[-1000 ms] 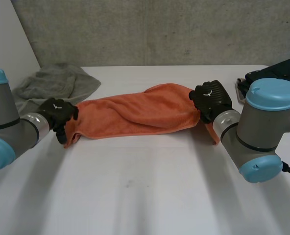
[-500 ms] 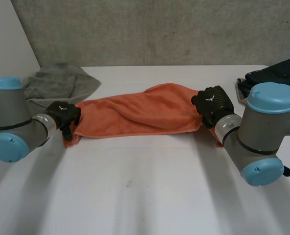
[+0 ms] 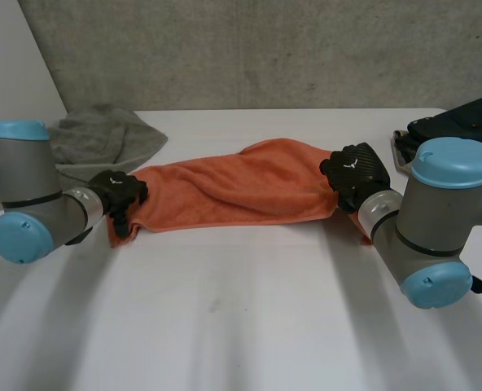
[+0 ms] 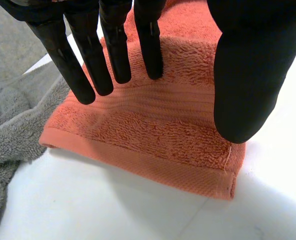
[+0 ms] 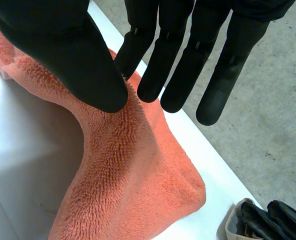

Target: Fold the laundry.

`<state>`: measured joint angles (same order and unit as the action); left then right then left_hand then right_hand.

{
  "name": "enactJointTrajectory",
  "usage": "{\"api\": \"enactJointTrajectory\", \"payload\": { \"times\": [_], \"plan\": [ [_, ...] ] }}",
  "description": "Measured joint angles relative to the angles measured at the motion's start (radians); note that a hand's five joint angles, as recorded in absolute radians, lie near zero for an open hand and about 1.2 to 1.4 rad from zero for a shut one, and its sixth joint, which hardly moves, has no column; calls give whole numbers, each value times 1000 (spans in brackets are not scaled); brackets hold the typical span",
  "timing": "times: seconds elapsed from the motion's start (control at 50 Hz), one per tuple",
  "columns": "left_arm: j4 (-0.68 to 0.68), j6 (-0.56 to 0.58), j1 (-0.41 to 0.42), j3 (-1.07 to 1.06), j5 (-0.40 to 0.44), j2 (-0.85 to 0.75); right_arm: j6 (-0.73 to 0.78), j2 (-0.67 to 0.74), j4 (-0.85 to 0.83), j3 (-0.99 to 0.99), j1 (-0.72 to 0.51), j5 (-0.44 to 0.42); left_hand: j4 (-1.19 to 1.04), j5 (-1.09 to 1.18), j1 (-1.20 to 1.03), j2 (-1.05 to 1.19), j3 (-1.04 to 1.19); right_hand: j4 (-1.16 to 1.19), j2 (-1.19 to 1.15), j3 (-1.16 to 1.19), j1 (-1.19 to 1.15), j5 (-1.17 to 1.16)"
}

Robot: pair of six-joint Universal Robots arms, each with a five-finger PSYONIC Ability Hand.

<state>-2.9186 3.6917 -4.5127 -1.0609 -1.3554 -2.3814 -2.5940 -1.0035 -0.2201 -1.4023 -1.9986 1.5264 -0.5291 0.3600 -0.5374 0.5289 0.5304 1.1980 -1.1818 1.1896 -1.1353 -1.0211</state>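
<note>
Left hand [image 4: 245, 75], fingers straight, hangs over the orange towel's [image 4: 153, 135] hemmed end, possibly touching it; grey cloth [image 4: 13, 135] lies just beside on the desk [image 4: 88, 205].

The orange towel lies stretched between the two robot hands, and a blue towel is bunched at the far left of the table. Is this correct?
Not quite. The bunched one is a grey towel, not a blue one, as the head view shows. The rest holds: the orange towel lies stretched between the left robot hand and the right robot hand.
</note>
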Motion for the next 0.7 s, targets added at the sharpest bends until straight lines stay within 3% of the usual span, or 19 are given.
{"api": "enactJointTrajectory", "payload": {
  "times": [0.18,0.26,0.36,0.56,0.7],
  "plan": [
    [-1,-11,11,28,2,-23,10,9,-1,3,0,0,-150,136,-147,151,146,0,0,0,0,0],
    [7,-12,22,66,-2,-57,13,9,0,6,4,2,-611,590,-599,613,606,0,0,0,0,0],
    [33,-27,28,103,-29,-38,14,-9,4,15,14,14,-667,629,-614,665,657,0,0,0,0,0],
    [61,-166,10,63,-59,320,0,-174,108,65,58,29,-668,629,-614,665,657,0,0,0,0,0],
    [92,-178,6,4,-36,530,-44,-316,283,156,103,-30,-668,629,-614,665,657,0,0,0,0,0]
  ]
}}
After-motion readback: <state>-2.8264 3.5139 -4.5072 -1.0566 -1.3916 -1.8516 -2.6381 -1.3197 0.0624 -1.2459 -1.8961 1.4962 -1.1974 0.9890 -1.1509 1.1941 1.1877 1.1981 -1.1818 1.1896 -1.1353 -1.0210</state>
